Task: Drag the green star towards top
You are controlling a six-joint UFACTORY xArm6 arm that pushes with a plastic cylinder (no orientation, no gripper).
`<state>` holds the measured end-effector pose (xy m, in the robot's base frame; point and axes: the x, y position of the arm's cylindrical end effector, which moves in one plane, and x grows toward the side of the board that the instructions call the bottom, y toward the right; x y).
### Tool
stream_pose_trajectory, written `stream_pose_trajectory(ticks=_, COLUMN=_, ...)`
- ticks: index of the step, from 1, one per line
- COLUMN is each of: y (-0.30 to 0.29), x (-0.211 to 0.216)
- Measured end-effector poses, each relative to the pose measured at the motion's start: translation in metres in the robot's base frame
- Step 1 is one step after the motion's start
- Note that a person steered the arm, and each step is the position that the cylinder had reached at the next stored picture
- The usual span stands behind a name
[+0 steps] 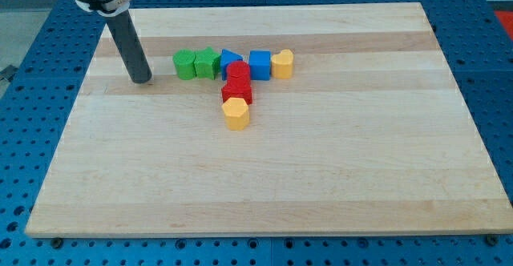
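The green star sits in a row of blocks in the upper middle of the wooden board. A green block touches its left side and a blue triangular block its right side. My tip rests on the board to the left of the row, about a block's width from the green block. The rod rises from it toward the view's top left.
A blue cube and a yellow block continue the row to the right. Two red blocks and a yellow block run downward from the row's middle. Blue perforated table surrounds the board.
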<state>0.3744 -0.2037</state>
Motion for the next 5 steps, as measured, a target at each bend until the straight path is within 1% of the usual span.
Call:
stream_pose_trajectory(ticks=1, y=0.008, x=0.018)
stream_pose_trajectory(ticks=3, y=0.083, x=0.018)
stream_pose_trajectory(ticks=4, y=0.103, x=0.003)
stream_pose_trajectory(ticks=5, y=0.103, x=-0.026)
